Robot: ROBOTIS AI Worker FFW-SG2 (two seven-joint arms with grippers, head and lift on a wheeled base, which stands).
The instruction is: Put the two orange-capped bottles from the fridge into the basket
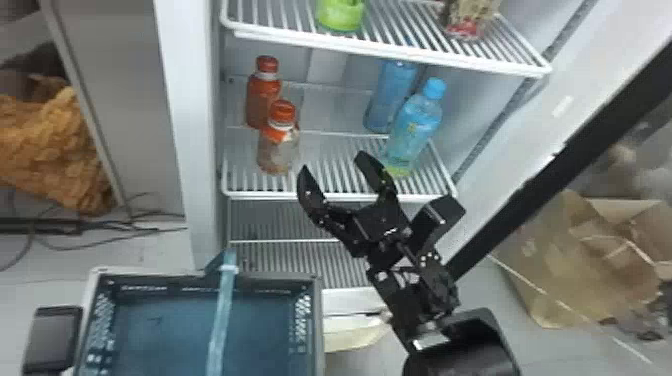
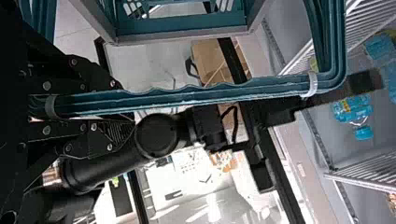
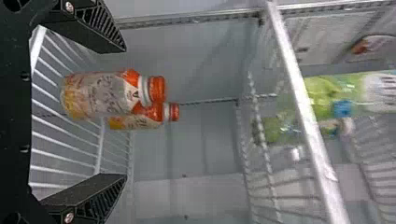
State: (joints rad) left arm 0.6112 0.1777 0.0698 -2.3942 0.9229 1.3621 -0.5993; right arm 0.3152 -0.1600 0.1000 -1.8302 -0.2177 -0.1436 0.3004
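Two orange-capped bottles stand upright at the left of the middle fridge shelf: the front bottle (image 1: 279, 145) and, behind it and slightly left, the rear bottle (image 1: 261, 99). My right gripper (image 1: 333, 167) is open at the shelf's front edge, right of the front bottle. In the right wrist view, the front bottle (image 3: 100, 95) partly covers the rear bottle (image 3: 140, 122), and nothing is gripped by my right gripper (image 3: 124, 113). The basket (image 1: 200, 275) sits lower left, before the fridge. In the left wrist view my left gripper (image 2: 53, 105) is shut on the basket handle (image 2: 187, 97).
Blue bottles (image 1: 412, 125) stand at the right of the same shelf (image 1: 330, 192). A green container (image 1: 340, 15) is on the upper shelf, whose front edge (image 1: 400, 52) runs above the bottles. The fridge's left wall edge (image 1: 192, 150) rises beside them.
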